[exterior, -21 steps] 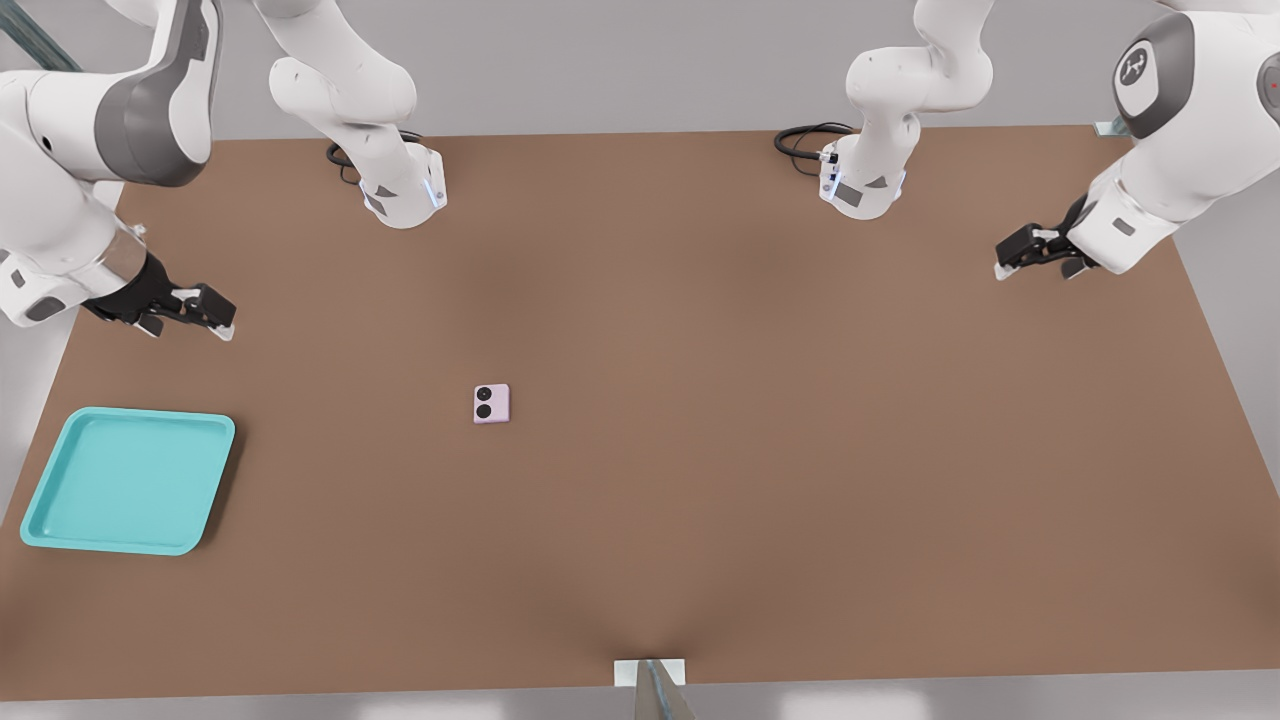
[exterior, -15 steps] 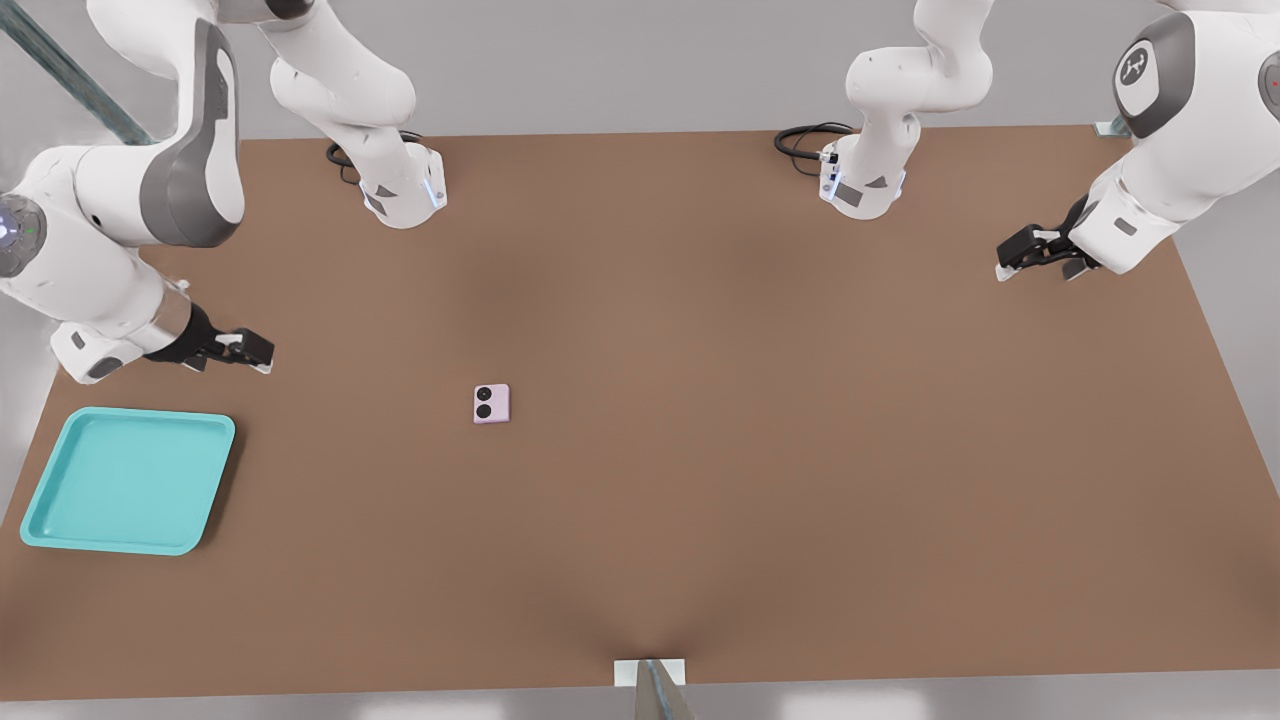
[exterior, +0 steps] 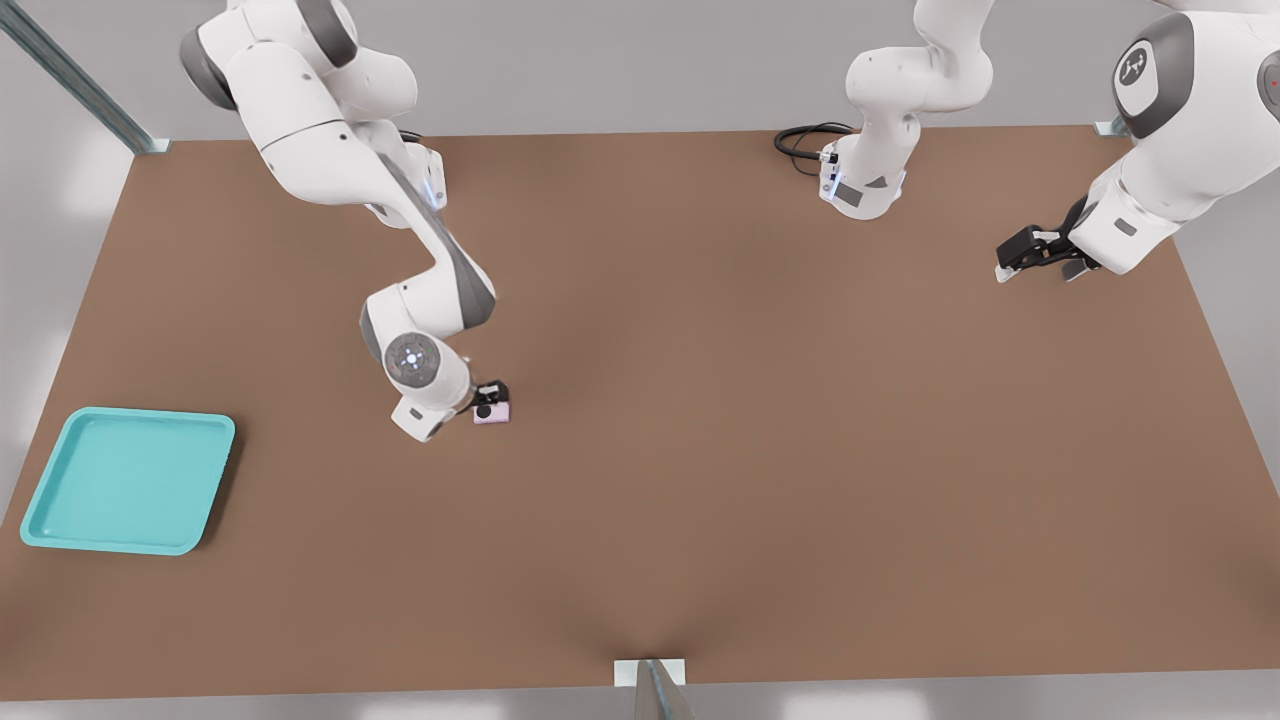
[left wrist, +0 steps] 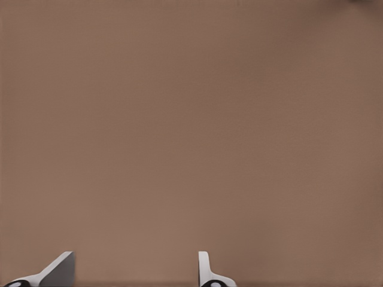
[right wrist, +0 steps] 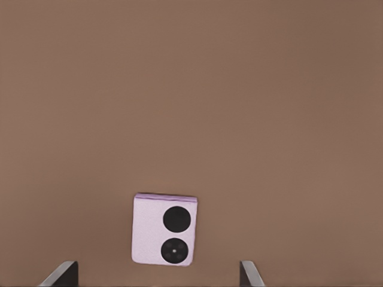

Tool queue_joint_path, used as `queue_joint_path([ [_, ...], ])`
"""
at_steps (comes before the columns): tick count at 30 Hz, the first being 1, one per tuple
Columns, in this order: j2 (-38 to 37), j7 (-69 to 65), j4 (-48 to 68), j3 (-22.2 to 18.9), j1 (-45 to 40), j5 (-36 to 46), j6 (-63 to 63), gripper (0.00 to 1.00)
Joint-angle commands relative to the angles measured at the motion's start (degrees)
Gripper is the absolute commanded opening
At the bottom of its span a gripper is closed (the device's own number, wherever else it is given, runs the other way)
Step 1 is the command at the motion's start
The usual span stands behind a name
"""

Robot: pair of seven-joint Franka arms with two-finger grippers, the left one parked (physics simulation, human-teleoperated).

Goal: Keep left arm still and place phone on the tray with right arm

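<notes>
The gripper [exterior: 489, 392] hangs over the phone [exterior: 493, 411], fingers [right wrist: 61, 275] spread wide apart, gripping nothing. The tray [exterior: 128, 480] lies well apart at 8 o'clock.

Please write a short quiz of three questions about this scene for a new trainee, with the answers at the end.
1. True or false: the phone already lies on the tray.
2. Where is the right arm's gripper? A) above the tray B) directly over the phone C) at the table's far edge
3. Fill in: in the right wrist view, the gripper's fingers stand ____, one on each side of the phone.

Key
1. False: the phone lies on the brown table, well apart from the tray.
2. B
3. open
</notes>
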Motion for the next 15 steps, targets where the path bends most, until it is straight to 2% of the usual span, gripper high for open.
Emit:
queue_joint_path([
  [1, 0.05, 13.14, -3.15, 0.33, -1.43, -0.1, 12.08, 1.0],
  [10, 7.78, 11.82, -3.69, 0.41, -1.25, -1.41, 19.03, 1.0],
  [15, 8.84, 11.91, -4.3, 0.41, -1.34, -2.91, 19.38, 1.0],
])
